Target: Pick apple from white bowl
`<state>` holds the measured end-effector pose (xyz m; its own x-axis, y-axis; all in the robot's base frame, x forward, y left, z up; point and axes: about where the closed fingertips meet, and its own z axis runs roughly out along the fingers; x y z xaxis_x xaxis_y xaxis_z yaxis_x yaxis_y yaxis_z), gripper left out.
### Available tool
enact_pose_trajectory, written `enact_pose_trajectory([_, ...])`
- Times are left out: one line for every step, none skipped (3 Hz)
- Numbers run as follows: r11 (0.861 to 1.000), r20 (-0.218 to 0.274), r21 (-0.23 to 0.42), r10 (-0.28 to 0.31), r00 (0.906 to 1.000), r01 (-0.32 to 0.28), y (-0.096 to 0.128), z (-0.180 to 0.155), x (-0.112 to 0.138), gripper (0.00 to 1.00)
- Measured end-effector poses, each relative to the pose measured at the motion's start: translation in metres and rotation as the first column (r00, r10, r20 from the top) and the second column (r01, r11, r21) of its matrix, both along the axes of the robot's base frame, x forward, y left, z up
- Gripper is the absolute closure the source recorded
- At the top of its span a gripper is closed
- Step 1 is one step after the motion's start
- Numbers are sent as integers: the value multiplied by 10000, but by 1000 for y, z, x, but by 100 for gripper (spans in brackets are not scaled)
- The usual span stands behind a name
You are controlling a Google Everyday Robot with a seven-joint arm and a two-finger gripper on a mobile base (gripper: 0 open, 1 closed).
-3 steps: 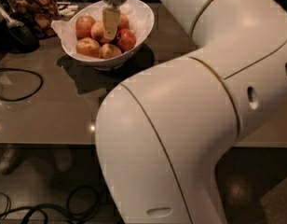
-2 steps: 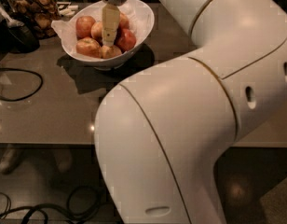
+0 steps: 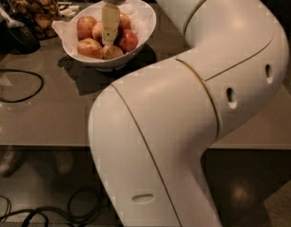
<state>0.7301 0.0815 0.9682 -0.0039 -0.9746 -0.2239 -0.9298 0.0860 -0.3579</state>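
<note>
Robot arm (image 3: 183,126) filling foreground, bending over grey table (image 3: 41,117). White bowl (image 3: 146,19) sitting on table beyond elbow, paper liner and several apples lying inside. Gripper (image 3: 109,40) pointing straight down over bowl middle, above fruit; claw state: cannot tell. Apple (image 3: 90,48) lying front-left in bowl, just left of gripper tip. Glass jar (image 3: 37,8) standing behind bowl, left.

The gripper (image 3: 110,40) is hanging over the white bowl (image 3: 146,19), its tip above the apples (image 3: 90,48). The bowl is resting on a grey table (image 3: 51,119), near a glass jar (image 3: 36,11).
</note>
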Motion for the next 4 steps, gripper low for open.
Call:
enact_pose_trajectory([9999, -312, -14, 100, 9995, -100, 4, -1, 6, 0])
enact_pose_trajectory([9998, -342, -32, 196, 9992, -197, 7, 3, 11, 0])
enact_pose_trajectory([9998, -392, 53, 205, 9990, -203, 9, 1, 17, 0])
enact_pose_trajectory([9999, -400, 68, 135, 9991, -132, 10, -2, 21, 14])
